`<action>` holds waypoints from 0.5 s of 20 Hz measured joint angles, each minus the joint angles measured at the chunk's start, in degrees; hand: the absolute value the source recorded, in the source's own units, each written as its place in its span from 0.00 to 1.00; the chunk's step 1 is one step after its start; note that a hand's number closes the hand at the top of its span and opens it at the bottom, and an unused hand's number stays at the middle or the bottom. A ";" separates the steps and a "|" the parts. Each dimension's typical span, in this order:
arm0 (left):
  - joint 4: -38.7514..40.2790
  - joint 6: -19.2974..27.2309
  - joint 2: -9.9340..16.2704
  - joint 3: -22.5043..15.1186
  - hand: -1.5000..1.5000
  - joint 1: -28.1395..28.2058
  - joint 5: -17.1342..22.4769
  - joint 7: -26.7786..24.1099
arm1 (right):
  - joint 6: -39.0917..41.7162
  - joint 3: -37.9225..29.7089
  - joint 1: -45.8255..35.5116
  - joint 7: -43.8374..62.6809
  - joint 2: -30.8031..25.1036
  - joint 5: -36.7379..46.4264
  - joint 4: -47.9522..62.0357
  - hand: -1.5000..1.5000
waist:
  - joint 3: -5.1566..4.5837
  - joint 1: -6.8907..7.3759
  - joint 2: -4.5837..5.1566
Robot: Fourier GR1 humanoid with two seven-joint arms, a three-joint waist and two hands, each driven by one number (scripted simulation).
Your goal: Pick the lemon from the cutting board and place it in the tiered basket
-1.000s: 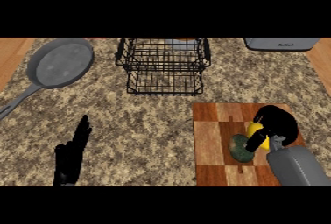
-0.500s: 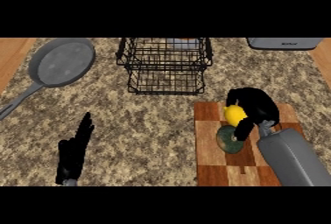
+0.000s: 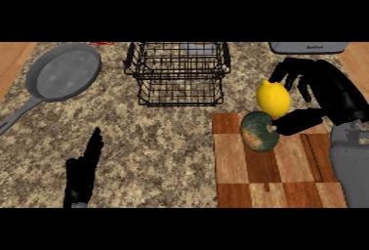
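My right hand point(image 3: 331, 97) holds the yellow lemon point(image 3: 273, 98) above the far edge of the wooden cutting board point(image 3: 270, 171), fingers above it and thumb curled under it. The black wire tiered basket point(image 3: 177, 72) stands at the back centre, to the left of the lemon and apart from it. A dark green round fruit point(image 3: 258, 131) is lifted off the board just below the lemon. My left hand point(image 3: 84, 171) rests open at the lower left, fingers pointing up.
A grey frying pan point(image 3: 62, 73) sits at the back left, its handle running toward the left edge. A grey appliance point(image 3: 308, 47) shows at the back right. Speckled stone counter lies between the board and my left hand.
My right hand has lifted the lemon off the board and carried it up and away from me, toward the basket's side. The green fruit has come up off the board too. The left hand has not moved.
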 measured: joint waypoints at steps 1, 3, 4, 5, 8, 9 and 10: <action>-0.20 0.19 -0.14 -0.11 0.50 0.27 -0.29 -0.43 | 0.15 -1.11 -0.56 0.08 -0.51 -0.64 -1.71 1.00 | 0.01 0.11 0.02; -1.11 0.22 -0.24 -0.56 0.50 1.14 -0.66 -0.45 | 1.73 -2.86 -2.18 1.24 -2.02 -1.88 -5.31 1.00 | 0.02 0.31 0.06; -1.26 0.54 -0.57 -0.98 0.50 1.61 -1.18 -0.96 | 2.89 -3.56 -3.30 2.38 -2.67 -2.65 -7.12 1.00 | 0.03 0.38 0.06; -1.18 0.49 -0.67 -0.86 0.50 1.46 -1.16 -0.84 | 3.74 -4.21 -4.37 3.95 -2.85 -3.39 -8.85 1.00 | 0.03 0.44 0.08; -1.23 -0.26 -0.50 -0.17 0.50 0.80 -0.88 0.19 | 5.56 -5.36 -8.04 7.40 -3.22 -4.49 -10.48 1.00 | 0.01 0.74 0.21; -0.96 -0.78 -0.20 0.19 0.50 0.51 -0.72 0.23 | 6.20 -5.95 -10.22 8.24 -3.64 -4.86 -9.33 1.00 | 0.00 0.86 0.25; -0.97 -0.94 -0.09 0.33 0.50 0.31 -0.79 0.46 | 6.74 -6.39 -12.50 9.53 -3.77 -5.27 -8.49 1.00 | 0.00 0.95 0.29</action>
